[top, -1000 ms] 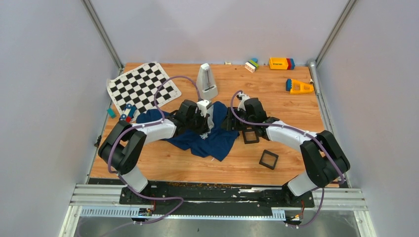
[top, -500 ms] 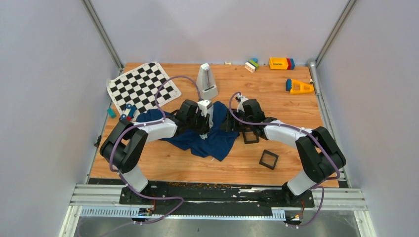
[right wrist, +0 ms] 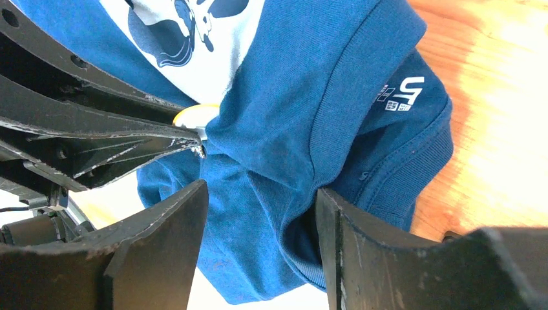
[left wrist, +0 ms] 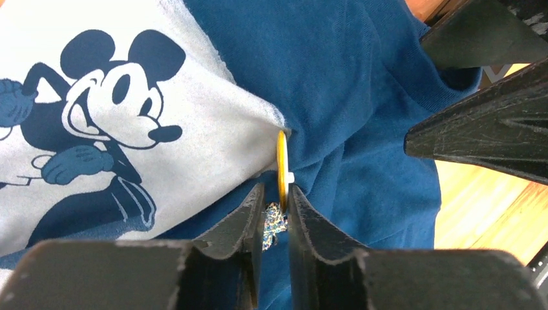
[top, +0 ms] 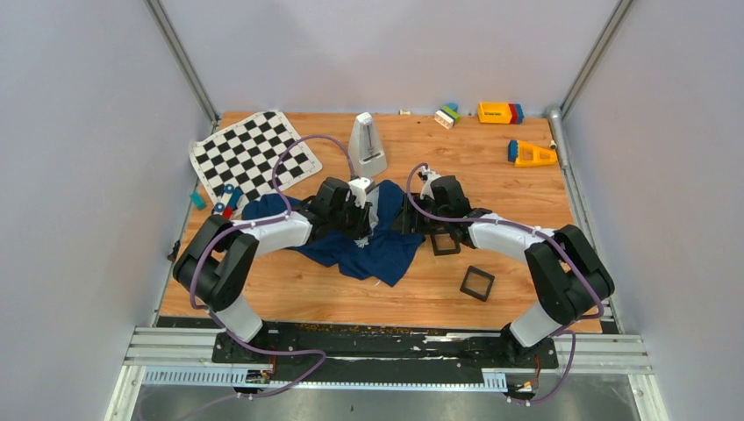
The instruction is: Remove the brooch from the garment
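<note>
Right elbow (top: 561, 274) sits further inward than a second back. Left gripper (left wrist: 276, 201) jaws stand narrowly apart astride brooch (left wrist: 282, 158), edge-on at Mickey patch (left wrist: 213, 119) corner on garment (left wrist: 362, 97); pinch unclear. Right gripper (right wrist: 262, 200) wide astride fold beside that patch, hold unclear. Risk: loose pinch slips; unheld cloth lifts along.

Twin black-and-white arms share one mounting plate

The left arm (top: 263, 235) and the right arm (top: 513, 237) each pair glossy white link shells with bulky black joint housings, and both bases sit on a black plate (top: 386, 338) fixed to a silver slotted rail (top: 386, 360). A thin purple cable (top: 311, 137) runs along the left arm, and a second cable (top: 409, 195) along the right. The left gripper (left wrist: 276, 190) has slim matte-black fingers (left wrist: 310, 245) tapering to points. The right gripper (right wrist: 262, 188) has broader wedge-shaped fingers (right wrist: 161, 239), scuffed pale along the edges.
</note>
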Tool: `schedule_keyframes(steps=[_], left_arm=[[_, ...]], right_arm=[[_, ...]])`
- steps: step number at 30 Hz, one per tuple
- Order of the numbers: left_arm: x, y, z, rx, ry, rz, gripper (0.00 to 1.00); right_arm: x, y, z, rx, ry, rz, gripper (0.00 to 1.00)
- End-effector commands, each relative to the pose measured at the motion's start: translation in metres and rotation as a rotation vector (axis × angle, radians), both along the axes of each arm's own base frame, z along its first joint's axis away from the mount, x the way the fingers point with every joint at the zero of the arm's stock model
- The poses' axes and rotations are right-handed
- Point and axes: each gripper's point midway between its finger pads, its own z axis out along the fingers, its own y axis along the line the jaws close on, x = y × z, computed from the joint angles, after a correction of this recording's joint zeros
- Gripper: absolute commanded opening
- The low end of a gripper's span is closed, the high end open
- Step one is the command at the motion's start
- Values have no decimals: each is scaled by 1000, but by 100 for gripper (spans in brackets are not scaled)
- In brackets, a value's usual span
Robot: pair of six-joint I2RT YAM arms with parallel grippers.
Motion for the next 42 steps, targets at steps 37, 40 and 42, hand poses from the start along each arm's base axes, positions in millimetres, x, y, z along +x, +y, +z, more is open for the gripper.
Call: schedule_keyframes(steps=[37, 40, 42], left_arm=[[-2, -12, 29, -121, -40, -68, 0], [-3, -12, 34, -139, -47, -71, 0], [-7, -13, 39, -164, -53, -87, 0]], right_arm=[[8, 11, 31, 88, -103, 16, 62], [7, 10, 34, 97, -120, 12, 62], [6, 10, 39, 113, -139, 17, 62]])
